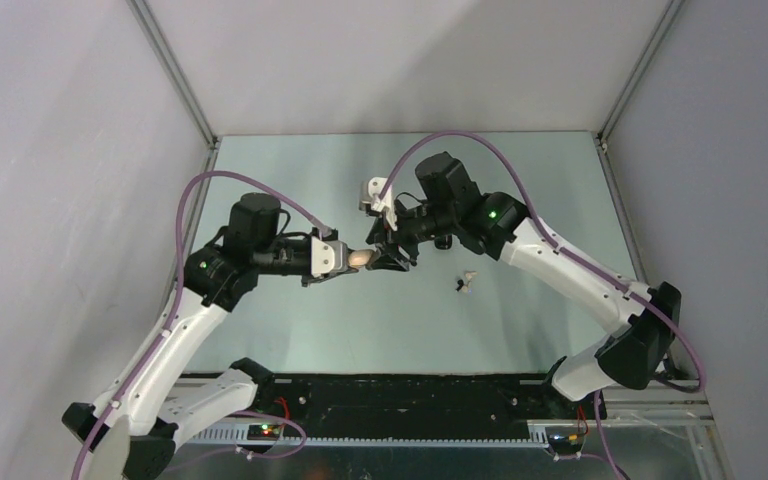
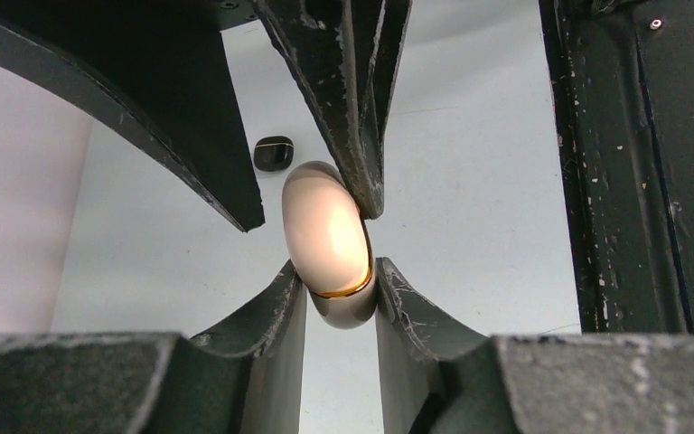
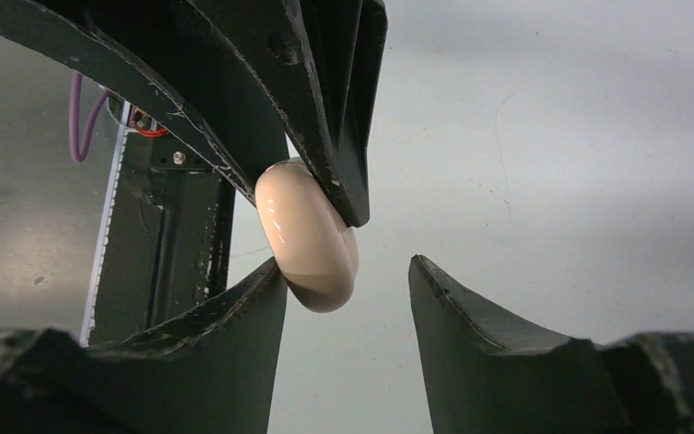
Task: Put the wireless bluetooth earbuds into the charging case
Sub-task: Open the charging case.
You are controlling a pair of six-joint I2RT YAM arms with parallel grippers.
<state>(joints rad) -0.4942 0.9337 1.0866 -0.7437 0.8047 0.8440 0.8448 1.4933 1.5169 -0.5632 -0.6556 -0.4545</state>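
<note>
My left gripper (image 1: 352, 260) is shut on a cream pebble-like charging case (image 1: 361, 259) with a gold seam and holds it above the table. In the left wrist view the case (image 2: 325, 231) sits between my jaws (image 2: 341, 271), closed. My right gripper (image 1: 385, 255) is open and faces the case from the other side. In the right wrist view the case (image 3: 307, 237) rests against the left finger (image 3: 253, 307), with a wide gap to the right one. A tiny black earbud (image 1: 459, 287) lies on the table, a small pale bit (image 1: 470, 275) beside it. The second bud is not discernible.
A small black pebble-like case (image 2: 274, 152) lies on the table behind the cream one. The grey-green table (image 1: 290, 170) is walled by white panels at left, right and back. A black rail (image 1: 400, 400) runs along the near edge.
</note>
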